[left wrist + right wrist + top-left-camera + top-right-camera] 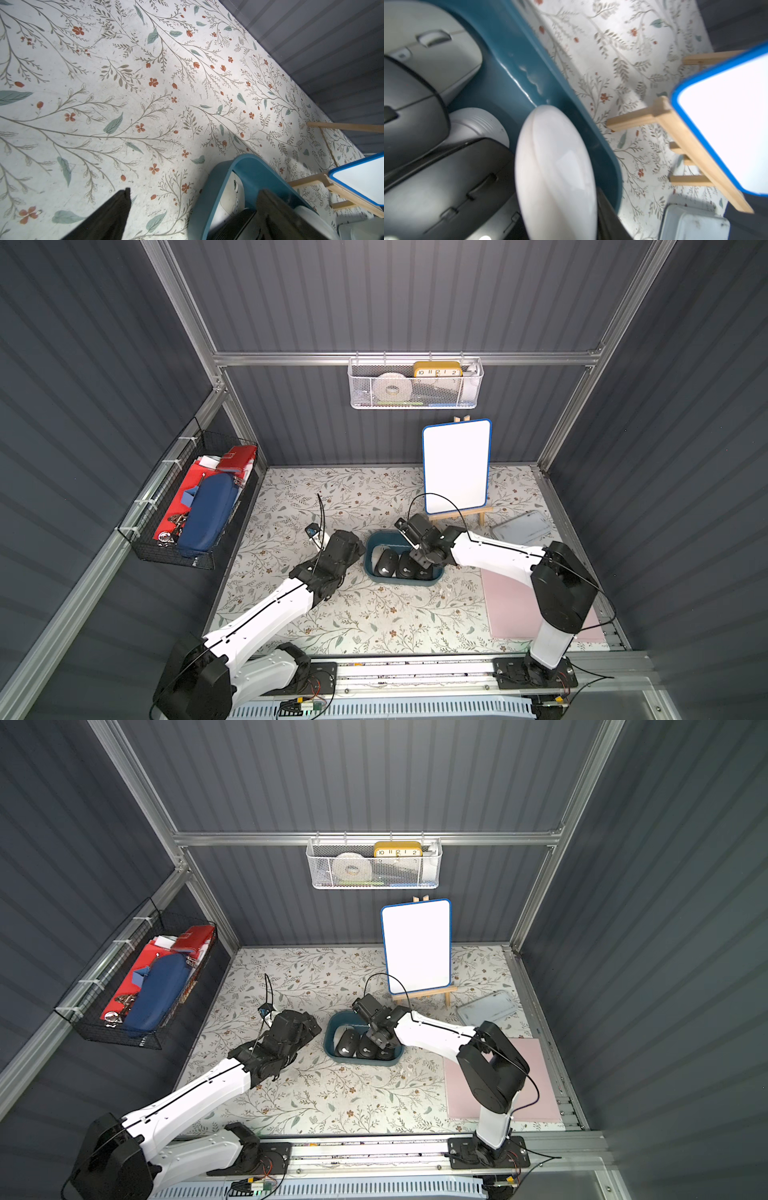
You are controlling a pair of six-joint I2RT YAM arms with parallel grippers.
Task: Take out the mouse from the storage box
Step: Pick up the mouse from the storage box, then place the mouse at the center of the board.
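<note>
**As the right pincer bites, a white mouse looks ready to come out**

While the left pincer (195,193) hangs spread wide and empty at the end of the box, the right pincer (420,561) is down inside the storage box (395,580). It's clenched on a glossy white mouse (556,172)! That mouse stands on edge, right beside the box wall on the easel's side, and it hasn't cleared the rim.

Now for the lift, and I'd want it straight up. That shell looks slick, so the squeeze should hold steady with no twisting. It should rise clear of the wall before swinging out over the open worktop (374,614). The neighbours sit close, so any sideways drag could stir them.

Counting up, there is one box. Both top views show three dark mice (384,565) abreast. Add one pale grey mouse (436,47) with a scroll wheel and the white one in the grip, and I make it five. A white ribbed thing sits underneath, and I can't say what it is. Beyond the box stands one whiteboard (456,466) on its easel.
</note>
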